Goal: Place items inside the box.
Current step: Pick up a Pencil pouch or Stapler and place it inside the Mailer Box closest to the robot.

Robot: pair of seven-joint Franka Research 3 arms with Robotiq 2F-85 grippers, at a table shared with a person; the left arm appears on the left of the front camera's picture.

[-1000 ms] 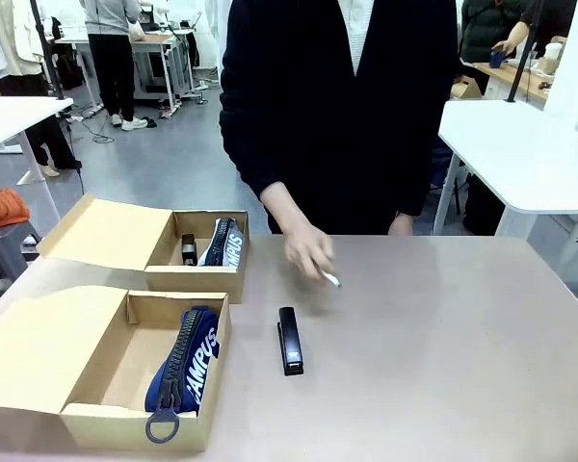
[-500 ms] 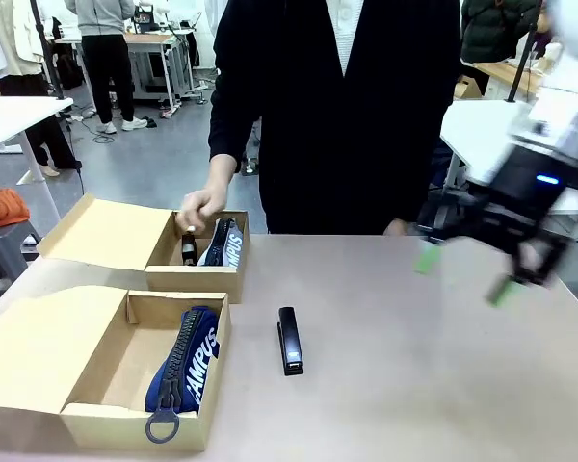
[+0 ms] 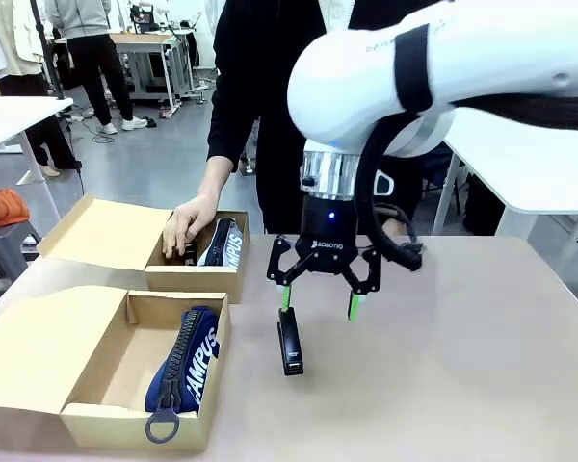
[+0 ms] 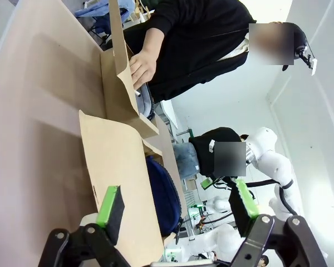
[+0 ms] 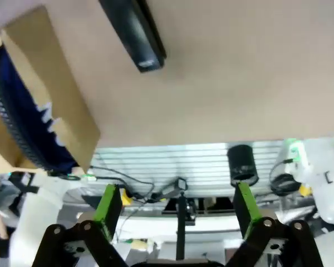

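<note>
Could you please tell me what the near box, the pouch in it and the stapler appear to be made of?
Near box: plain brown cardboard, matte, with folded flaps.
Pouch: navy fabric, probably, soft-sagging, chunky zip.
Stapler: black, glossy; plastic or painted metal, unclear.

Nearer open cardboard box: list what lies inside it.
A navy blue zippered pouch with white lettering lies against its right wall. Anything beneath the pouch is covered.

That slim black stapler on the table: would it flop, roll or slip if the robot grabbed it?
Probably rigid: the slim black stapler has a straight, boxy shape. It lies flat on the beige table, so rolling seems unlikely. Its smooth-looking casing might slip slightly in the open right gripper.
</note>
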